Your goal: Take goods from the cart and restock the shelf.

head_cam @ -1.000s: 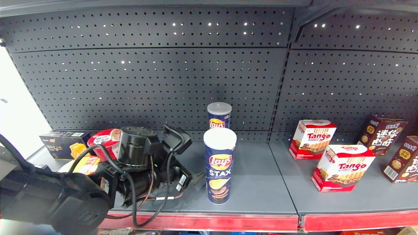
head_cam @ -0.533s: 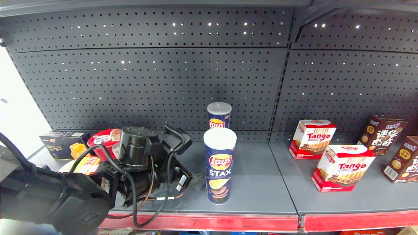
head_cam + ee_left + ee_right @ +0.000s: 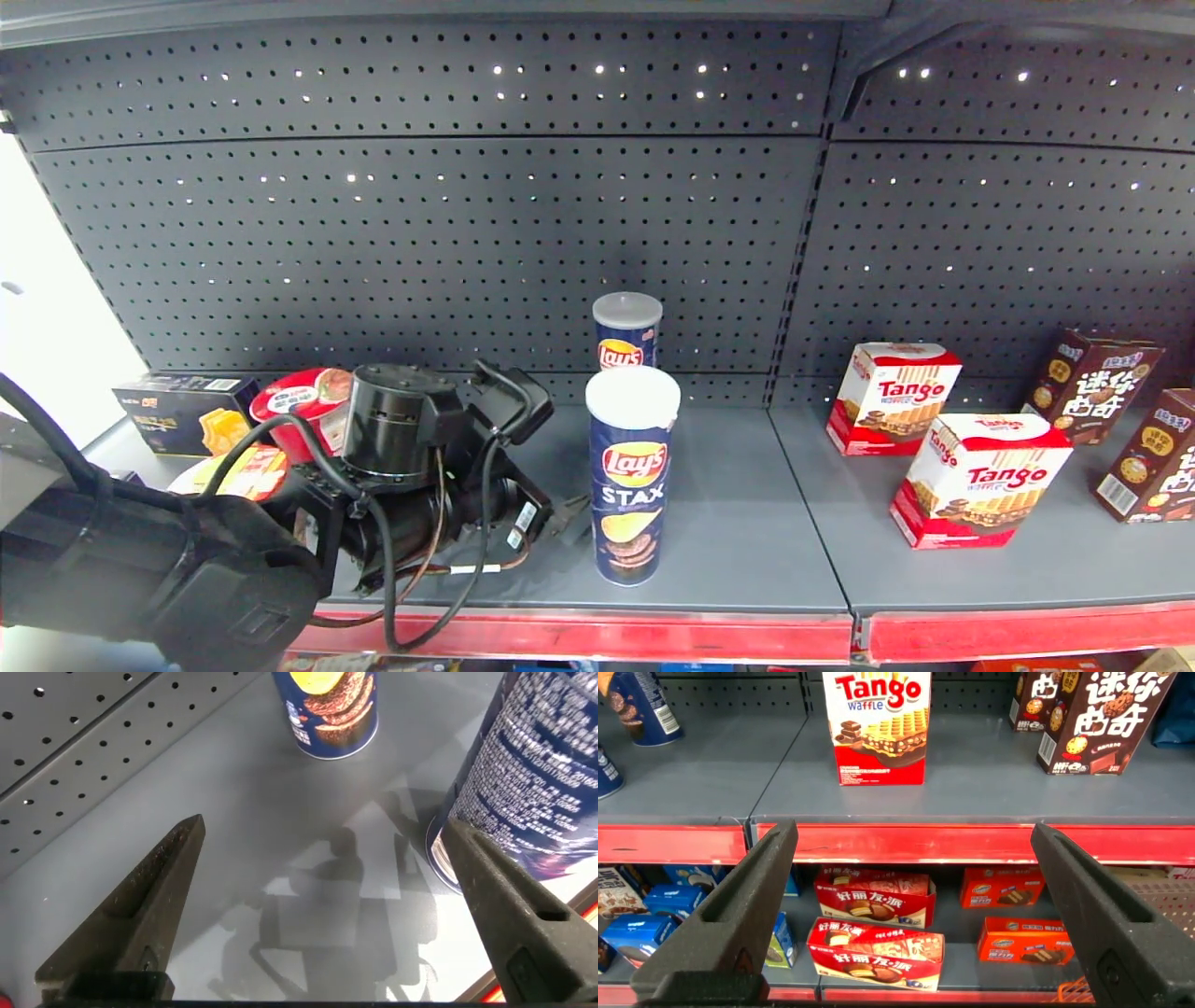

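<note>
1. A grey metal shelf point(image 3: 728, 523) with a red front strip point(image 3: 579, 639) is running beneath a dark perforated back panel point(image 3: 420, 243).
2. A blue cylindrical chip can point(image 3: 631, 476) is standing upright mid-shelf, a second blue can point(image 3: 626, 329) at its 12 o'clock.
3. Red-and-white wafer boxes point(image 3: 980, 481) are sitting at its 3 o'clock.
4. The left gripper point(image 3: 324, 831) is hovering at its 9 o'clock, spread wide, holding nothing.
5. The right gripper point(image 3: 915, 833) is gaping empty, facing the red strip.

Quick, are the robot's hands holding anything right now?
Left gripper: open, empty, beside the tall dark-blue chip can.
Right gripper: open, empty, facing the red-edged grey shelf.
</note>
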